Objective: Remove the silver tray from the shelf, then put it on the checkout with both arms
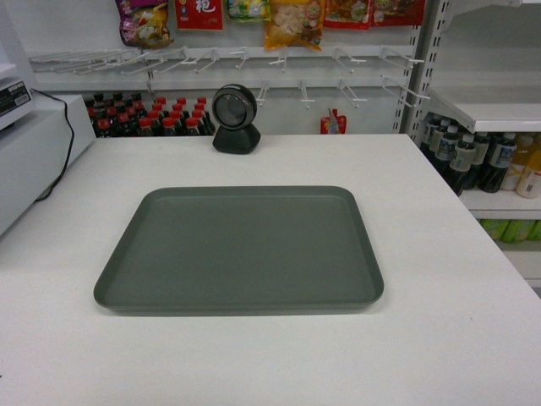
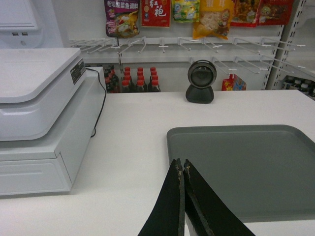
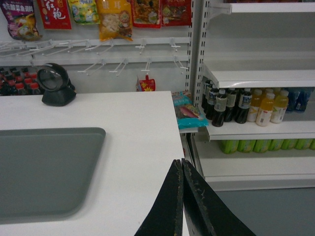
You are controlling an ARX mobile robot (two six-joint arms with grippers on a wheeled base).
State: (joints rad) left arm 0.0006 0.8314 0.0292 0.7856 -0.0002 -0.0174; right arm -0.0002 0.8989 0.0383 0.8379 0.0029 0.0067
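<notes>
The silver tray (image 1: 239,249) lies flat on the white table (image 1: 448,338), between your two jaws. Both the left jaws (image 2: 183,169) and right jaws (image 3: 182,169) are pressed together, holding nothing. It looks stiff, light and smooth; grip its thin side rims.

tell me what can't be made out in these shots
- Both arms: out of the head view entirely.
- Left gripper, right gripper: only the fingers show; the bottom edge cuts off the rest.
- Silver tray: cut by the right edge in the left wrist view, the left edge in the right.
- Snack packets: print too small.
</notes>
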